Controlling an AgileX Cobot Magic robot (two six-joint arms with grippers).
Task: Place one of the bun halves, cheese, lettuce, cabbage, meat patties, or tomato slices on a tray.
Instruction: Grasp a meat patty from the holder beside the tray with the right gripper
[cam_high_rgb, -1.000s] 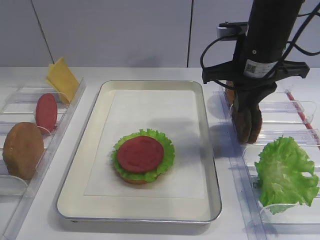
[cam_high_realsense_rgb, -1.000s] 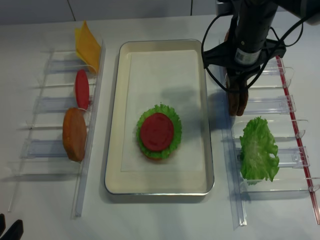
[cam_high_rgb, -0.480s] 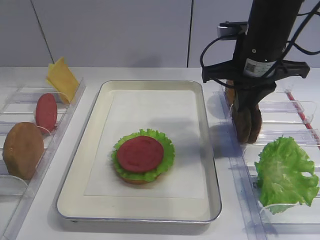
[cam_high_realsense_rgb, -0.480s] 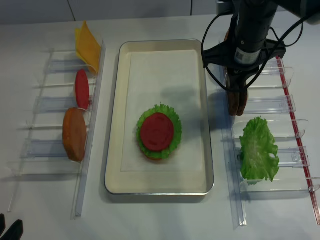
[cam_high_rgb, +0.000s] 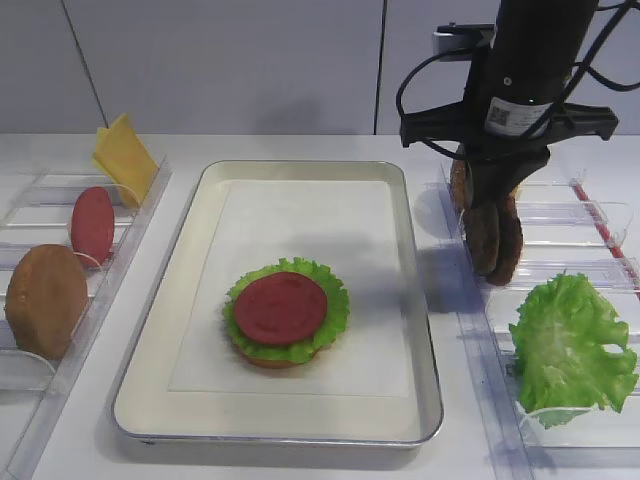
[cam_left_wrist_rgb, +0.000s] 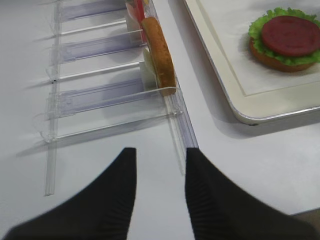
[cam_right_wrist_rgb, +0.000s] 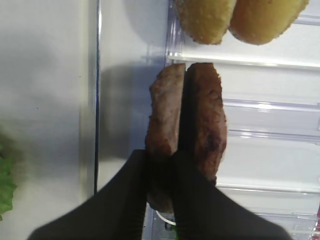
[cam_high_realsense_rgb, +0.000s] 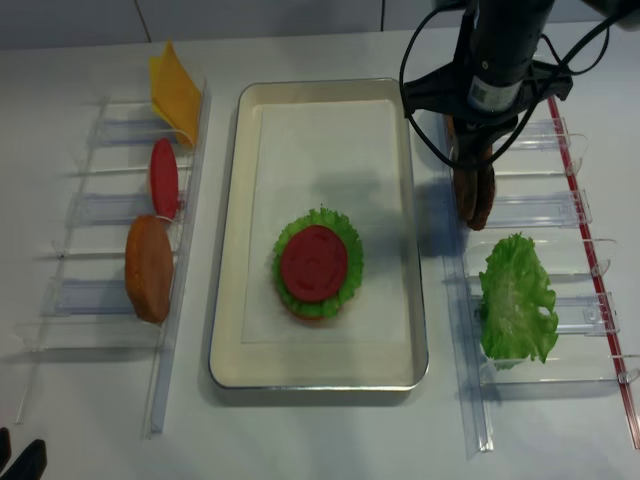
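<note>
Gripping the left of the two patties (cam_high_rgb: 495, 235) at upper right of the first high view, the right gripper (cam_high_rgb: 497, 205) stood clamped on that one only, both upright on edge over the clear rack (cam_high_rgb: 600, 215), probably for a clean pull out of the slot. Sat at centre: tray (cam_high_rgb: 180, 330) with bun half (cam_high_rgb: 270, 355), lettuce (cam_high_rgb: 335, 300) and tomato (cam_high_rgb: 280, 307) stacked, so likely patty next. Stood at far left: spare bun (cam_high_rgb: 44, 299), tomato slice (cam_high_rgb: 92, 224), cheese (cam_high_rgb: 124, 157). Lay at lower right: loose leaf (cam_high_rgb: 570, 345).

Seen from the right wrist: two black fingers (cam_right_wrist_rgb: 125, 200) pinched on the nearer end of the left patty, one finger wedged between it and the other. Stood above: two crumbed pieces (cam_right_wrist_rgb: 240, 17).

Seen from the left wrist: left gripper (cam_left_wrist_rgb: 159, 165) spread apart, holding nothing, hovering over bare table at bottom, out of the way.

Seen in the second high view: patties (cam_high_realsense_rgb: 474, 195) right of the tray (cam_high_realsense_rgb: 225, 300), not yet over it.
</note>
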